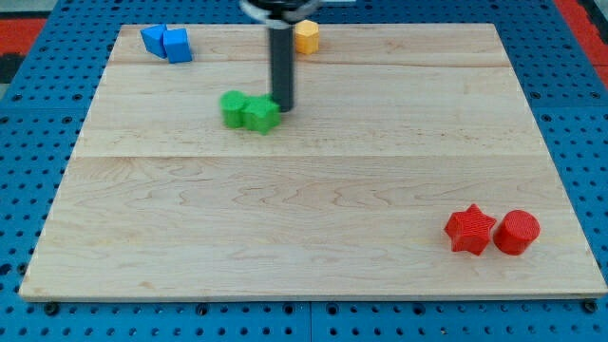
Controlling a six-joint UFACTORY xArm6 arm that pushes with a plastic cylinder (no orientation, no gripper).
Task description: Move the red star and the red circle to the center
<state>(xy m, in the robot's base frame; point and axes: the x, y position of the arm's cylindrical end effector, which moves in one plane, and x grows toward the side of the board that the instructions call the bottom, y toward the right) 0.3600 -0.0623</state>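
Note:
The red star (pixel 470 229) and the red circle (pixel 517 232) lie side by side, touching, near the view's bottom right corner of the wooden board (pixel 304 209). My tip (pixel 283 106) is far from them, in the upper middle of the board. It stands right against the right side of two green blocks (pixel 250 110) that lie together.
Two blue blocks (pixel 166 43) sit together at the view's top left. A yellow block (pixel 306 36) sits at the top edge, just right of the rod. Blue pegboard surrounds the board.

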